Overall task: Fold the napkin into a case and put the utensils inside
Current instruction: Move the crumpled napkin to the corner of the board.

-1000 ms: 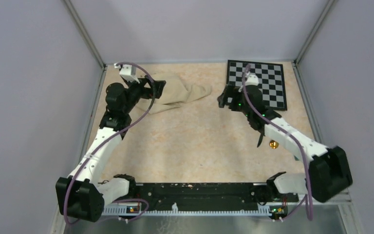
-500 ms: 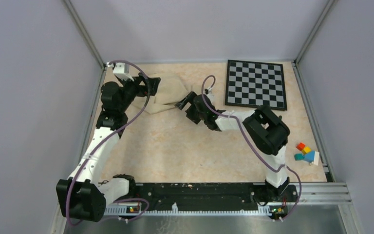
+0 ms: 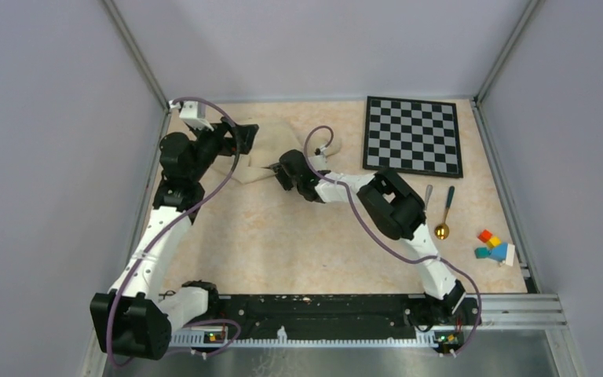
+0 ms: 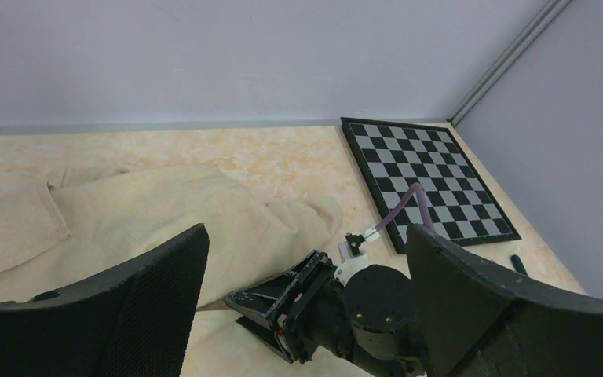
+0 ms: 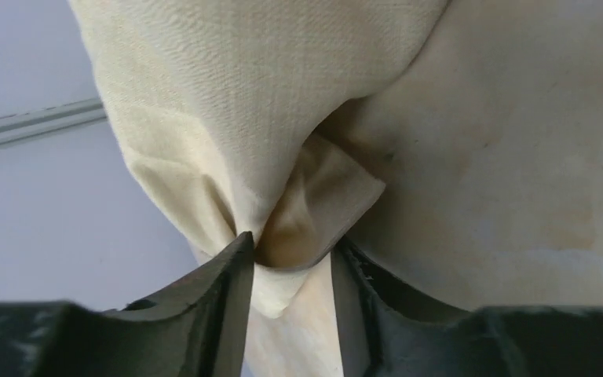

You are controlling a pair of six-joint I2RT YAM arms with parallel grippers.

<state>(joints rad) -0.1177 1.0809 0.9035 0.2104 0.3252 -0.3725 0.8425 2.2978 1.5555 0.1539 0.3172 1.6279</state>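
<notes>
Well, the big tan table [image 3: 298, 236] held everything. At the back right lay the black-and-white checkered board [image 3: 413, 135]. At the back left lay the napkin [image 3: 273, 143], a soft beige cloth. It was crumpled and loose, not folded into a case yet.

The left arm reached up the left side. Its tool, the left tool [image 3: 246, 139], hung over the left part of the napkin with its two fingers spread wide and nothing between them. The right arm bent across the middle of the table. Its tool, the right tool [image 5: 290, 253], sat at the near edge of the cloth. Its fingers [image 5: 232, 271] were drawn narrow on a bunched fold of the napkin, with cloth between them but not yet pressed.

On the right side, near the board, lay the silver knife [image 3: 427, 198] and the spoon [image 3: 444, 214] side by side, close but not touching. Both were well apart from the napkin. Just to their right sat the small coloured blocks [image 3: 493, 245].
</notes>
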